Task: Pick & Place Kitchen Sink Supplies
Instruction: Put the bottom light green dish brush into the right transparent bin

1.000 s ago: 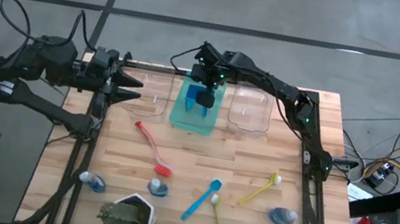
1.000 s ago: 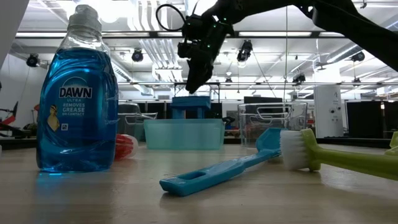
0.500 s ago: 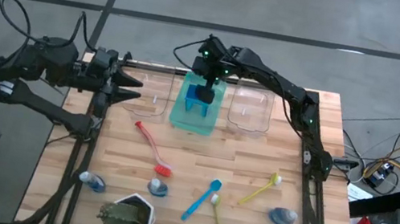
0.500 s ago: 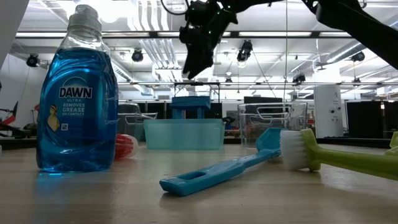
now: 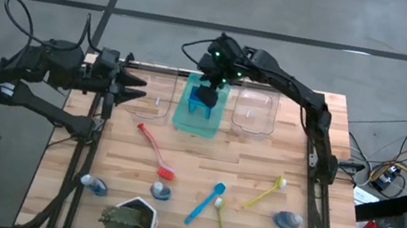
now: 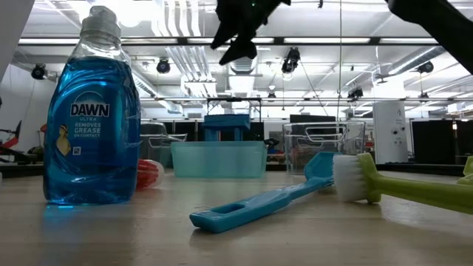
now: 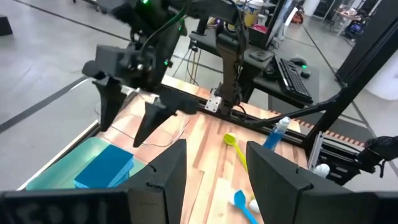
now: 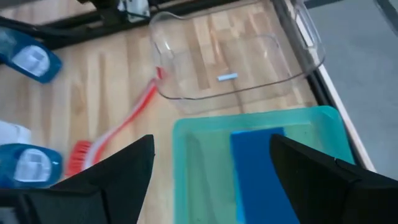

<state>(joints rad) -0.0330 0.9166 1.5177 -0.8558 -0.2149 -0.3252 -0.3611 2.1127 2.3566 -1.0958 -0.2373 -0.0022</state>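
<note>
A blue stand with legs sits in the green tray (image 5: 186, 118) at the table's far middle; in the low view the stand's top (image 6: 227, 125) shows above the tray's rim. My right gripper (image 8: 212, 142) hangs open above the tray (image 5: 206, 95), clear of the stand, with nothing between its fingers. My left gripper (image 5: 138, 86) waits open in the air at the far left, beside a clear bin (image 5: 148, 98). A red brush (image 5: 154, 150), a blue brush (image 5: 205, 203) and two yellow-green brushes (image 5: 265, 192) (image 5: 222, 225) lie on the wood. Several blue bottles (image 5: 94, 185) (image 5: 288, 220) stand near the front.
A second clear bin (image 5: 253, 112) stands right of the tray. A plant in a white pot (image 5: 128, 219) sits at the near left edge. One bottle (image 6: 89, 111) stands close in front of the low camera. Bare wood lies between the tray and the brushes.
My right gripper has risen straight up from just over the stand and has rolled a little about its own axis. The stand has stayed where it was in the tray.
</note>
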